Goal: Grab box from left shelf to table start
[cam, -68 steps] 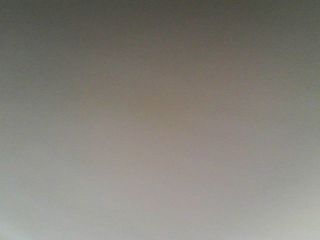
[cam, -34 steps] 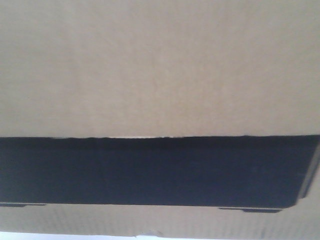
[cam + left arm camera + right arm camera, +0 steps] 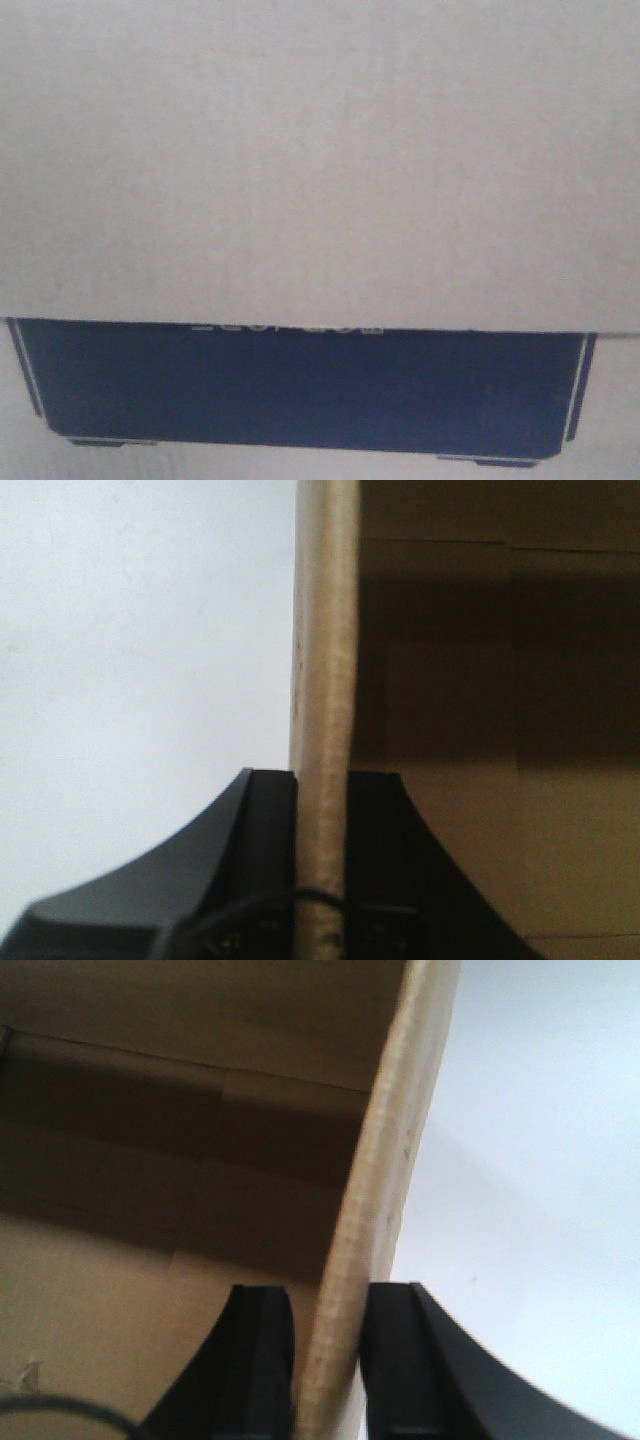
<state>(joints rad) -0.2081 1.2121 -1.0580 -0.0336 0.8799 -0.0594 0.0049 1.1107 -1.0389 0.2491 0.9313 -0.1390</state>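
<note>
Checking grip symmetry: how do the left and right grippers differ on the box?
The left gripper clamps a box wall that stands upright in its view, box interior on its right; the right gripper clamps a wall that leans right, interior on its left. Both are shut on a cardboard edge, one black finger each side.

Front view is soft and hazy, the box (image 3: 320, 160) washed pale, lettering smeared. Both wrist views blow out to flat white outside the cardboard wall, while deep shadow darkens the box interior; near edges blur.
</note>
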